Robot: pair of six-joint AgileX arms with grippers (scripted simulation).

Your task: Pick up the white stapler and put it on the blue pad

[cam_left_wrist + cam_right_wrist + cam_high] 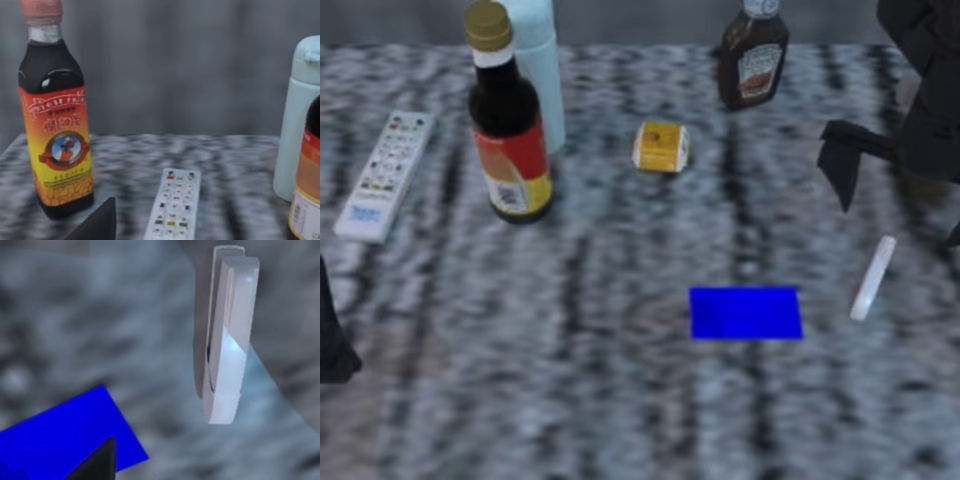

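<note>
Bare tabletop (570,400) fills the near half of the top view, mottled grey and white, with wide open room along the front edge. At the near left edge only a dark corner of the left arm (335,345) shows, parked low; I cannot tell how its fingers stand. Farther in, right of centre, the blue pad (746,313) lies flat with free surface on all sides. Just beside it on the right, apart from it, the white stapler (873,278) lies on the table, tilted so its far end leans right; it is close to the right edge. The right wrist view shows the stapler (227,340) untouched beside a corner of the pad (65,435). Above and beyond the stapler, the right gripper (845,160) hangs in from the right edge, holding nothing, one dark finger pointing down; whether it is spread is unclear. Toward the back stand a white remote (382,175) at left, a dark sauce bottle (510,130), a pale bottle (540,60), a small yellow box (661,147) and a brown sauce bottle (752,60). A grey wall runs behind.
</note>
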